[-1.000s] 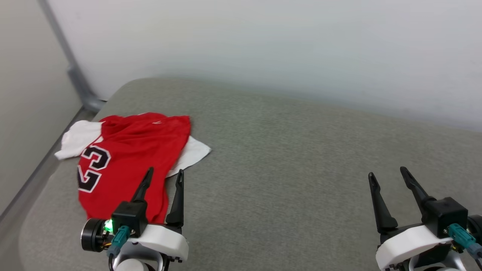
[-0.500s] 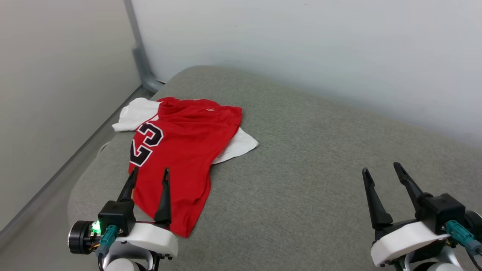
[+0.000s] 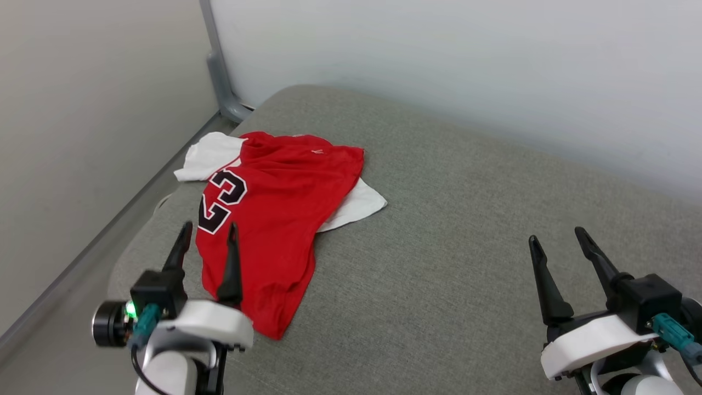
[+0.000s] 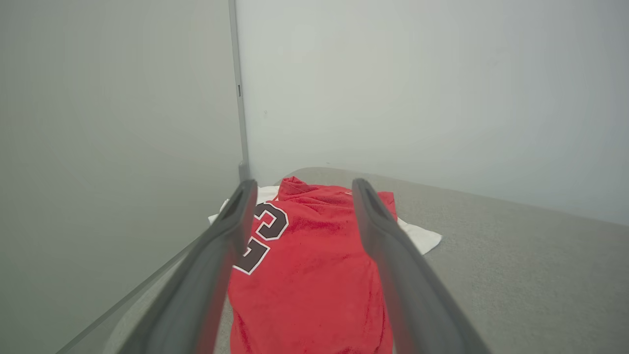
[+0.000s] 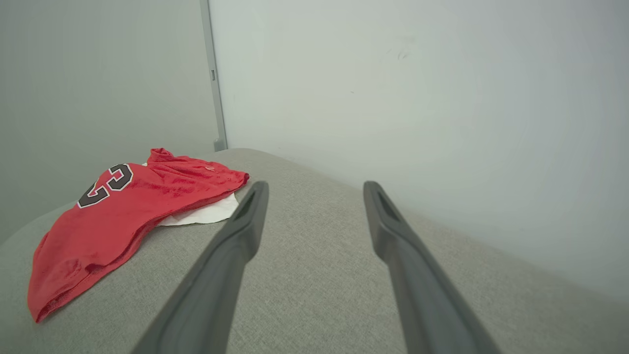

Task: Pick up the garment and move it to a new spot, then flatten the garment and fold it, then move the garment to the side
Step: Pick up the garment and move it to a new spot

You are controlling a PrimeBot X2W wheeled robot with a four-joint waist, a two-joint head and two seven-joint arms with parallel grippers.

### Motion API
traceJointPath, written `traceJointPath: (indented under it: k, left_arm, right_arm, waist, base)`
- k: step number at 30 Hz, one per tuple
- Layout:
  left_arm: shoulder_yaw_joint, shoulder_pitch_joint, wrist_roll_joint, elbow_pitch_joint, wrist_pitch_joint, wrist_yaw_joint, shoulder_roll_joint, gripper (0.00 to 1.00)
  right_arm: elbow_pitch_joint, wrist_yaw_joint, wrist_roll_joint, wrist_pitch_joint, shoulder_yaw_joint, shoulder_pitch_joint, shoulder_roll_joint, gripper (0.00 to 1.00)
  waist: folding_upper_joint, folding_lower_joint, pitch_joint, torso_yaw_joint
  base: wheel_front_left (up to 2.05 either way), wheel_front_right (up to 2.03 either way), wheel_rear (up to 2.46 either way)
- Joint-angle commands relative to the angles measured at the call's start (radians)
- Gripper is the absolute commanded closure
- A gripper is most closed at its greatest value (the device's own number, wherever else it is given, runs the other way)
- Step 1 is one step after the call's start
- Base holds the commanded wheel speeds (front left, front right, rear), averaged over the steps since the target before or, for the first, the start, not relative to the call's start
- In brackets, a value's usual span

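Robot had turned toward the garment (image 3: 274, 208); left gripper (image 3: 210, 225), jaws spread, hovered by its near hem; right gripper (image 3: 555, 235), also spread, well apart. Pickup prob. next.

the garment (image 3: 274, 219) lies bunched, one white sleeve (image 3: 356, 206) mostly tucked under its red body. a tiny white mark (image 3: 316, 152) near its collar is too small to read. in the left wrist view the blurred fingers (image 4: 216, 255) of the left pincer (image 4: 303, 184) cover both its sides and part of the "23" (image 4: 263, 231), and its near hem runs off the bottom edge.
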Motion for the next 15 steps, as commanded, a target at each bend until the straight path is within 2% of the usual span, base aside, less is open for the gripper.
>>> traceJointPath:
  k: [1,6,9,15]
  left_arm:
    - [0.003,-0.043,-0.007,0.01,-0.003,-0.006,-0.001,0.0]
    - [0.018,-0.177,-0.037,0.049,0.015,-0.02,0.013,0.0]
    - [0.034,-0.265,-0.068,0.073,0.064,-0.037,0.032,0.0]
    - [0.061,-0.421,-0.147,0.131,0.204,-0.082,0.111,0.0]
  right_arm:
    - [-0.011,-0.001,-0.009,0.008,-0.003,-0.014,0.001,0.0]
    - [-0.043,-0.001,-0.04,0.034,0.002,-0.039,0.001,0.0]
    - [-0.062,-0.001,-0.058,0.048,0.006,-0.062,0.001,0.0]
    - [-0.083,-0.001,-0.082,0.07,0.013,-0.11,0.001,0.0]
  waist:
    - [0.0,0.0,0.023,-0.013]
    - [0.0,0.0,0.091,-0.056]
    - [0.0,0.0,0.141,-0.091]
    - [0.0,0.0,0.25,-0.168]
  base:
    - [0.0,0.0,0.0]
    - [0.0,0.0,0.0]
    - [0.0,0.0,0.0]
    - [0.0,0.0,0.0]
